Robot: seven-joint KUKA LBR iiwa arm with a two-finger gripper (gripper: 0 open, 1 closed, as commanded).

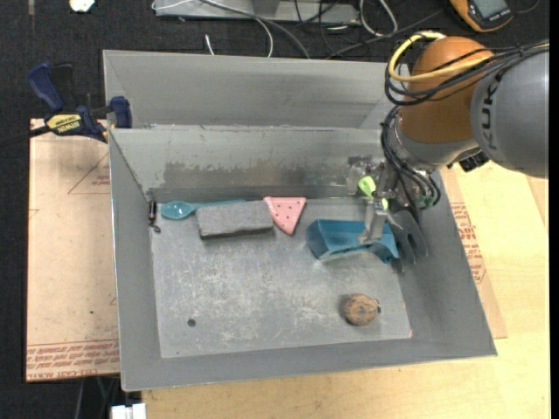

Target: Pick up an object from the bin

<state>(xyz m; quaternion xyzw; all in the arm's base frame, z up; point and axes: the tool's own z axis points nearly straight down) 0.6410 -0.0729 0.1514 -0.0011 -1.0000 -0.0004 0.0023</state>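
Scuffed bin floor (pixel 262 291), black carpet (pixel 131 11) — tool (pixel 377 232) over blue piece (pixel 336 238).

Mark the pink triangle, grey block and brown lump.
pink triangle (pixel 286 211): camera view, its centre.
grey block (pixel 234 220): camera view, middle of top face.
brown lump (pixel 359 309): camera view, its centre.

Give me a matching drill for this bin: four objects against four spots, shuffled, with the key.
Objects
1. light blue spoon
2. grey block
3. pink triangle
4. brown round lump

Spots
A. alone, toward the near rim
B. view's left end of the back row, by the side wall
C. middle of the row, between two others
D. end of the row beside the blue folded piece, which lies at the gripper

Pairs: 1-B, 2-C, 3-D, 4-A
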